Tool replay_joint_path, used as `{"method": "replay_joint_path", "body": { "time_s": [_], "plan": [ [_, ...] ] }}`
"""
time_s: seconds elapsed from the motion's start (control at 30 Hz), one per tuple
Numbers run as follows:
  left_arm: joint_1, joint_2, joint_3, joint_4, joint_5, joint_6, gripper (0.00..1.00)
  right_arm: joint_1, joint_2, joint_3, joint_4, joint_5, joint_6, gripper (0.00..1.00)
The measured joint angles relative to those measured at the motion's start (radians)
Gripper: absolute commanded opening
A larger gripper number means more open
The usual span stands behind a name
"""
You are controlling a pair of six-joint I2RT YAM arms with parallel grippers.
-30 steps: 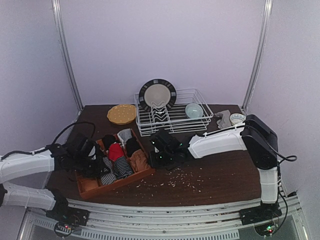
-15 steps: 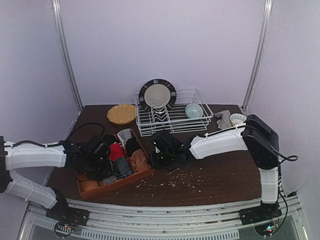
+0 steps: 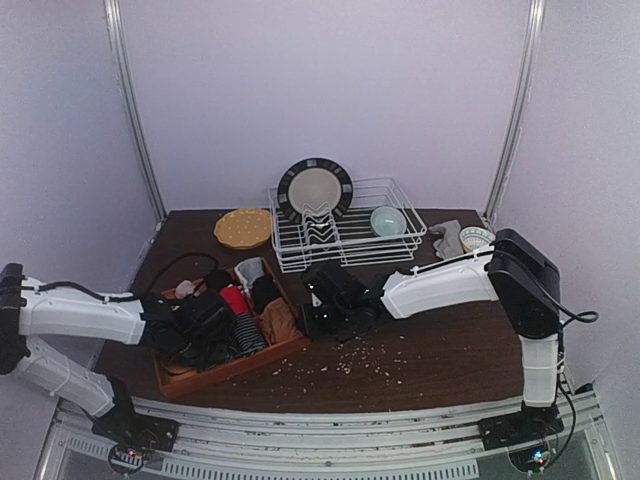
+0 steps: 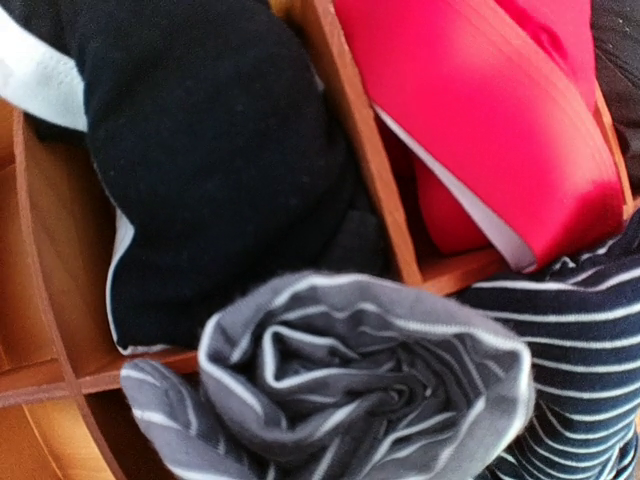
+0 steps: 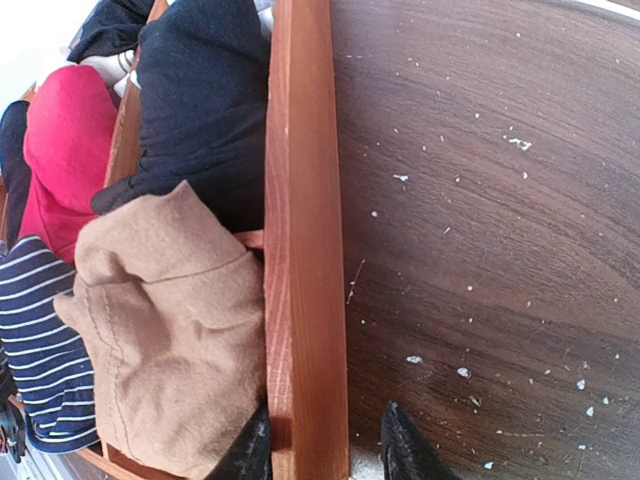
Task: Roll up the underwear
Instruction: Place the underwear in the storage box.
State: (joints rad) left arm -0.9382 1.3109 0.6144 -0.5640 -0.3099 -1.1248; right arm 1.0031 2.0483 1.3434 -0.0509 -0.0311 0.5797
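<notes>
Wooden divided tray [image 3: 262, 357] sits on the left half of the dark table [image 3: 440, 340], set at an angle. Underwear is packed into its compartments.

Left wrist view: grey white-striped underwear [image 4: 360, 385], wound into a tight spiral roll, lies over a divider [image 4: 365, 160] junction, close under the camera. Behind it, black underwear [image 4: 210, 170] with a pale band fills one compartment. Red underwear [image 4: 500, 120] fills the next one over. Navy striped underwear [image 4: 575, 370] touches the roll's side.

Left gripper [image 3: 215, 328] is low over the tray's middle. Its fingers are out of sight in its own camera, so whether they are apart or together I cannot tell.

Right gripper [image 5: 327, 432] is at the tray's right wall [image 5: 300, 200], jaws apart, one finger on each side. The outer finger shows a sliver of gap to the wood. Tan underwear [image 5: 170, 330] is bunched just inside that wall, touching it.

Crumbs [image 5: 520, 143] are scattered on the table. At the back: white wire dish rack [image 3: 345, 240], dark-rimmed plate [image 3: 315, 188] upright in it, pale-blue bowl [image 3: 388, 220].
</notes>
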Motion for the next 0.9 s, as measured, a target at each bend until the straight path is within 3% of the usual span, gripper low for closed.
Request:
{"method": "replay_joint_path", "body": {
  "time_s": [0.13, 0.33, 0.53, 0.63, 0.73, 0.9],
  "plan": [
    [-0.023, 0.01, -0.014, 0.004, -0.032, -0.073, 0.0, 0.0, 0.0, 0.0, 0.0, -0.001, 0.0, 0.34],
    [-0.026, -0.138, -0.119, 0.076, -0.033, -0.221, 0.0, 0.0, -0.001, -0.006, 0.009, -0.003, 0.0, 0.34],
    [-0.045, -0.171, -0.131, 0.058, 0.003, -0.292, 0.0, 0.0, -0.001, -0.008, 0.01, -0.005, 0.0, 0.34],
    [-0.045, -0.15, -0.123, 0.057, 0.005, -0.3, 0.25, 0.0, -0.001, -0.008, 0.01, -0.01, 0.0, 0.36],
    [-0.046, -0.129, -0.094, 0.038, 0.007, -0.292, 0.36, -0.001, -0.003, -0.011, 0.011, -0.014, -0.001, 0.38],
    [-0.059, -0.134, -0.046, -0.058, 0.032, -0.274, 0.47, -0.001, -0.014, -0.023, 0.006, -0.022, -0.004, 0.41]
  ]
}}
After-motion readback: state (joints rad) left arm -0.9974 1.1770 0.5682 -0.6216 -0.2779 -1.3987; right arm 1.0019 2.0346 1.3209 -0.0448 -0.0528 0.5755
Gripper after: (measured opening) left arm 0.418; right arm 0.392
